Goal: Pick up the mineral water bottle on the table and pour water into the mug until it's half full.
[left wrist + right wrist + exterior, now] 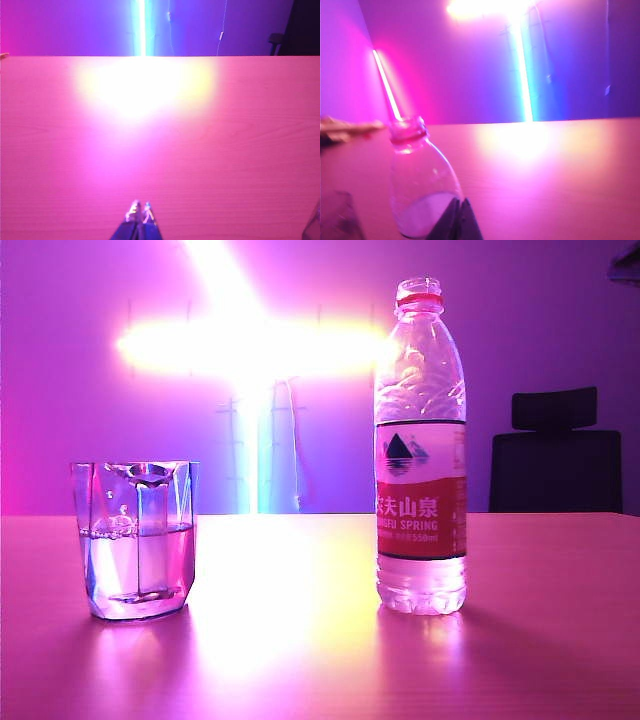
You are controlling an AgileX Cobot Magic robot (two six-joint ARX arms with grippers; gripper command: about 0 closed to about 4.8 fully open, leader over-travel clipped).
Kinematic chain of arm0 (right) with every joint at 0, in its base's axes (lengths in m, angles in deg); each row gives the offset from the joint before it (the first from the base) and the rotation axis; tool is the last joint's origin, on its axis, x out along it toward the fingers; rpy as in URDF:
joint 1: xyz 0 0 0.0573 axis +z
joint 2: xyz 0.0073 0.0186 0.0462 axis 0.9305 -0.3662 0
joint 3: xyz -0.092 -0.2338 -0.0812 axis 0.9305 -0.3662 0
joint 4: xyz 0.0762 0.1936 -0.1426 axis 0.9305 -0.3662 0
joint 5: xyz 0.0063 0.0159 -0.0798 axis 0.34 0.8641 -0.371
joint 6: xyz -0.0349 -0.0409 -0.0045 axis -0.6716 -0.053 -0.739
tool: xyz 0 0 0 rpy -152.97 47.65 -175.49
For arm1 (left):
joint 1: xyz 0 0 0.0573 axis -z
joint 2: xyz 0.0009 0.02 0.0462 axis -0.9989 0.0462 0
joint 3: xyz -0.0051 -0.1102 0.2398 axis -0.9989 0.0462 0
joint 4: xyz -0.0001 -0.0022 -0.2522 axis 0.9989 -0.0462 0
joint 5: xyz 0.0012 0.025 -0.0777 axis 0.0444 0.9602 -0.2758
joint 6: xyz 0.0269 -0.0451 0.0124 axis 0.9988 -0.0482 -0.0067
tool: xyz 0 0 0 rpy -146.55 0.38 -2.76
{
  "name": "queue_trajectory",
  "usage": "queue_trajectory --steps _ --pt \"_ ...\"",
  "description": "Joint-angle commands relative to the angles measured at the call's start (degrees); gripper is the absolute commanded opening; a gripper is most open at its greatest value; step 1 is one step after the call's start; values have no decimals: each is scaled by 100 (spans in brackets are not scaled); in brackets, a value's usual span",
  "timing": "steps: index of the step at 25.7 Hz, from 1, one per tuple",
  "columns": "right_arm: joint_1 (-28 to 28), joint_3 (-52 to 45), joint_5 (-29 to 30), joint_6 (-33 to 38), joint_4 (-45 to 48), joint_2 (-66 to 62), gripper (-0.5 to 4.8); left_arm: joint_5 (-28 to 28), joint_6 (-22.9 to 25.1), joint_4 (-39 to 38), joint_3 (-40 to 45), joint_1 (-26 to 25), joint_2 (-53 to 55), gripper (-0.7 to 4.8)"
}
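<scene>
Standing upright on the right side of the table, the mineral water bottle has its long axis vertical and its neck open, no cap on it. Its red label reads "NONGFU SPRING" with "550ml" in small print under white Chinese characters and a mountain picture. The mug sits well apart to its left, water reaching roughly its middle, so the pour looks done by my reckoning. Neither arm shows from the front. The right tool has its fingers pressed together on nothing, with the bottle just beyond its tips and a little to one side, so this arm is the nearer. The left tool is likewise closed and empty over bare table.
</scene>
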Motion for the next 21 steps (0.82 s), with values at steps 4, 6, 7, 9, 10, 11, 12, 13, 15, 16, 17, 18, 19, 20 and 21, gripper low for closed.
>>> queue_trajectory --steps 4,6,7,9,10,11,12,13,15,16,17,18,19,20,21 --pt "-1021 -168 433 -638 -413 828 -8 -20 -15 37 -22 0 11 -2" --pt "-1633 -168 837 -667 -459 813 -8 -26 -15 37 -22 0 11 -2" --pt "-1991 -168 1172 -702 -507 817 -8 -31 -15 35 -22 4 11 -2" --pt "-2579 -168 1755 -699 -555 828 -8 31 -15 33 -22 -4 11 -2" --pt "-2914 -168 2155 -695 -577 833 -8 15 -15 39 -22 -7 11 -2" --pt "-3163 -168 2369 -695 -590 833 -8 -24 -15 35 -22 0 11 -2" --pt "-3362 -168 2474 -695 -612 833 -8 -37 -15 35 -22 0 11 -2" --pt "-3672 -170 2616 -695 -669 833 -8 -17 -15 35 -22 4 11 -2" --pt "-3838 -170 2765 -693 -697 833 -8 -17 -15 37 -22 0 11 -2" --pt "-3904 -170 2826 -695 -713 833 -8 -22 -15 35 -22 0 11 -2" --pt "-3939 -170 2828 -693 -734 833 -8 -39 -15 35 -22 2 11 -2" --pt "-3978 -170 2833 -693 -778 833 -8 -35 -15 35 -22 4 11 -2" --pt "-4000 -170 2844 -693 -822 833 -8 -33 -15 35 -22 2 11 -2" --pt "-4009 -170 2848 -688 -868 833 -8 -24 -15 35 -22 2 11 -2" --pt "-4028 -170 2846 -649 -935 833 -8 -20 -15 35 -22 2 11 -2"
